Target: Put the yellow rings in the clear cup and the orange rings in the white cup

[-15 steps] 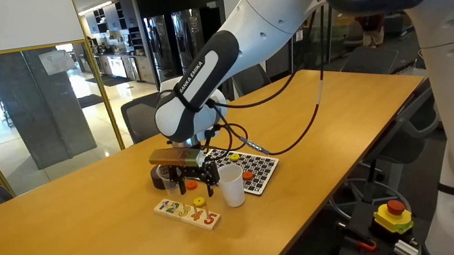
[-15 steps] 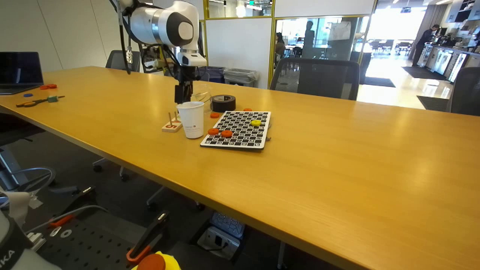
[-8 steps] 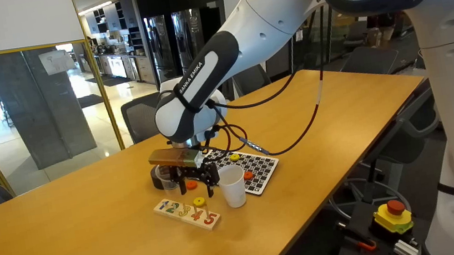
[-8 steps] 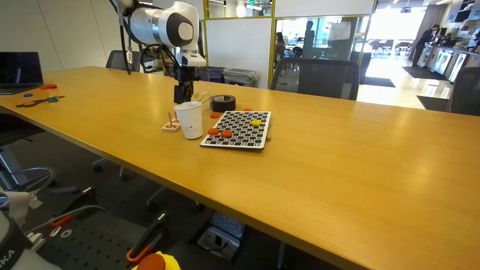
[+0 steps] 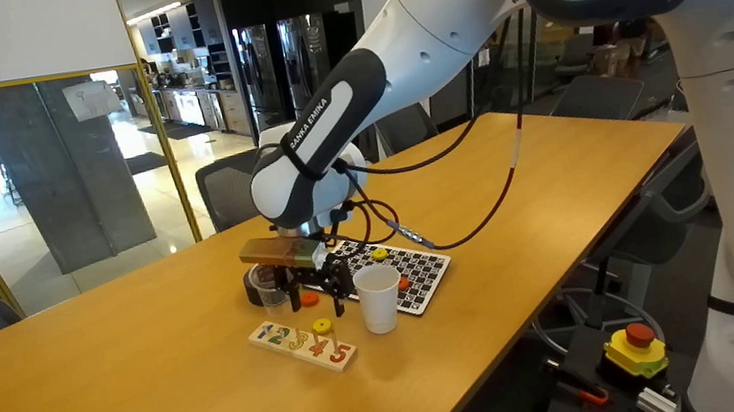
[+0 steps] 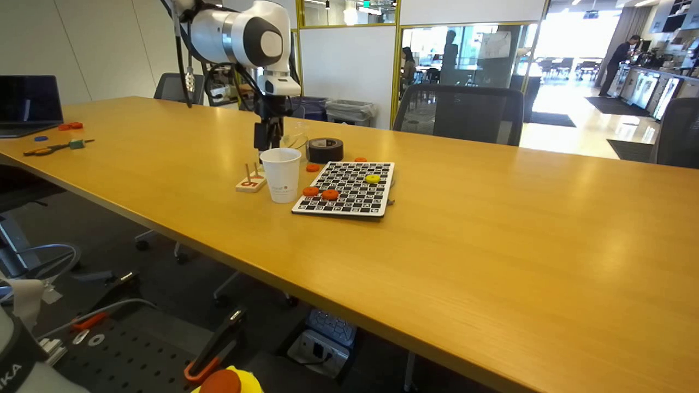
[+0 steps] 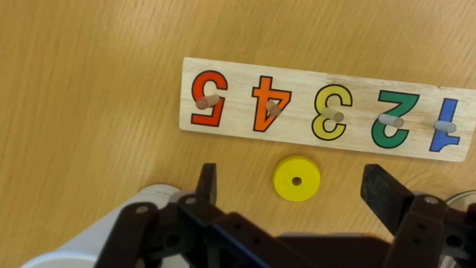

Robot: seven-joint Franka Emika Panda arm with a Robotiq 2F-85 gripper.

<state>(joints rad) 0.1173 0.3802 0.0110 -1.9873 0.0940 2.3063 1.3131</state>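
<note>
Hand wide; wooden pegboard one o'clock from yellow ring in wrist view; exterior views add checkered board.

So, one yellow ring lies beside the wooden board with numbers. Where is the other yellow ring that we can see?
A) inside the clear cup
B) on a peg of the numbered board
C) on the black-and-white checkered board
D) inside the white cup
C: in both exterior views the second yellow ring sits on the checkered board, with the pattern showing around it.
</note>
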